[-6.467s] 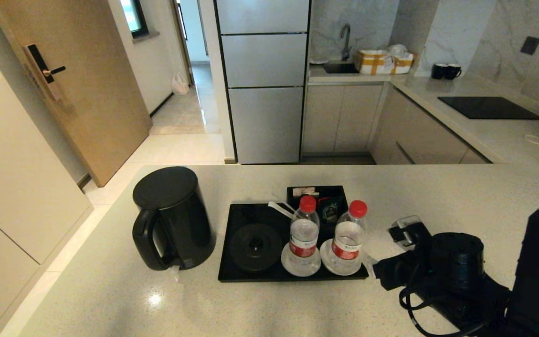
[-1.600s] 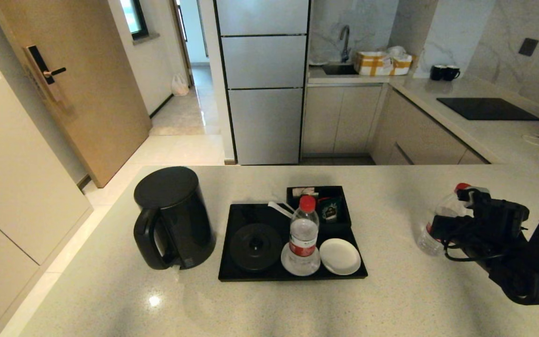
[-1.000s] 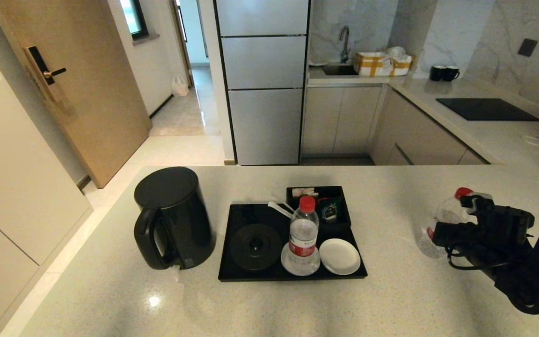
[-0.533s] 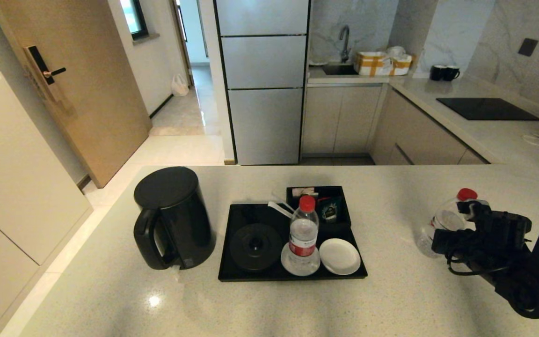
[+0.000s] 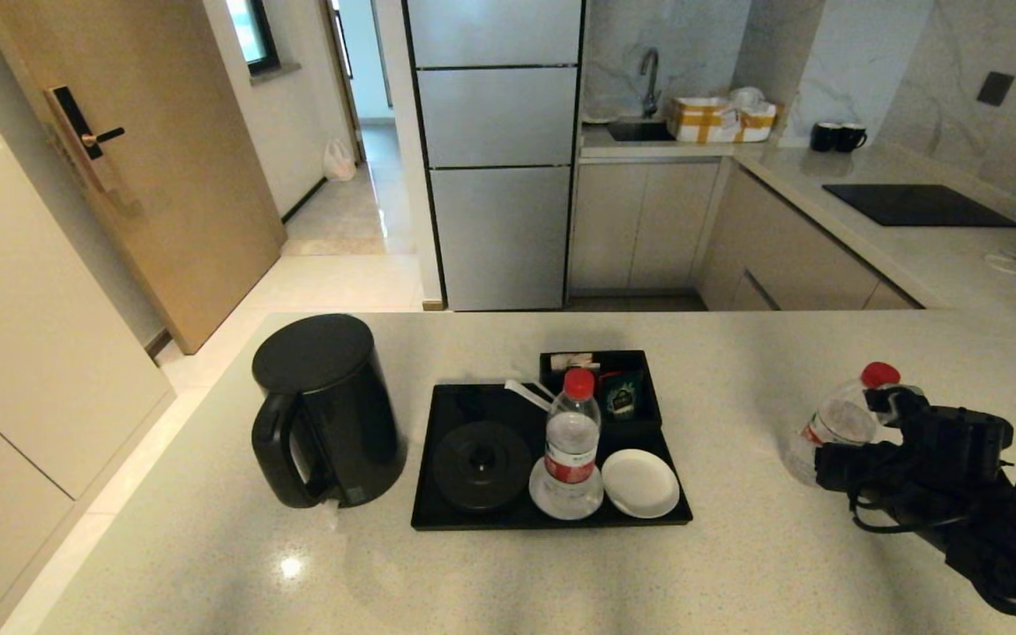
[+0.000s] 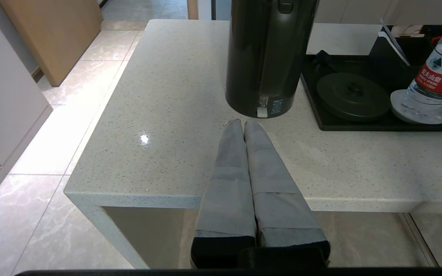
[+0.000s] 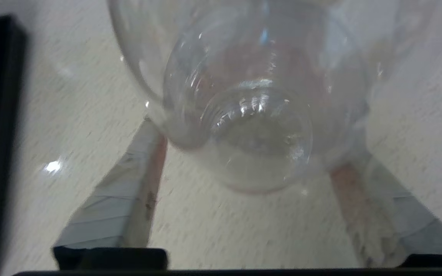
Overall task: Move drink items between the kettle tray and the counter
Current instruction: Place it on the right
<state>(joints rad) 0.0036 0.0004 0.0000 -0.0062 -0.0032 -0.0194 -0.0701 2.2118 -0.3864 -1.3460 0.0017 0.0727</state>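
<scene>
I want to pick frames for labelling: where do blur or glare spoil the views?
Right wrist view: water bottle close to the lens and smeared. Head view: sharp, one light glint on the counter. Left wrist view: sharp, the same kind of glint beside the black kettle.

the counter [image 5: 764, 564] bears a kettle [image 5: 324, 410], kettle tray [image 5: 473, 520] and bottle [image 5: 834, 422].

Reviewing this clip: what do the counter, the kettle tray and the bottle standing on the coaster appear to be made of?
Counter: looks like polished stone or composite, light grey-beige with dark speckles and a glossy light reflection. Kettle tray: probably matte black plastic with a low raised rim, though the look leaves it open. Bottle: thin clear plastic, see-through with water inside, a red cap and a red-and-white printed label.
</scene>
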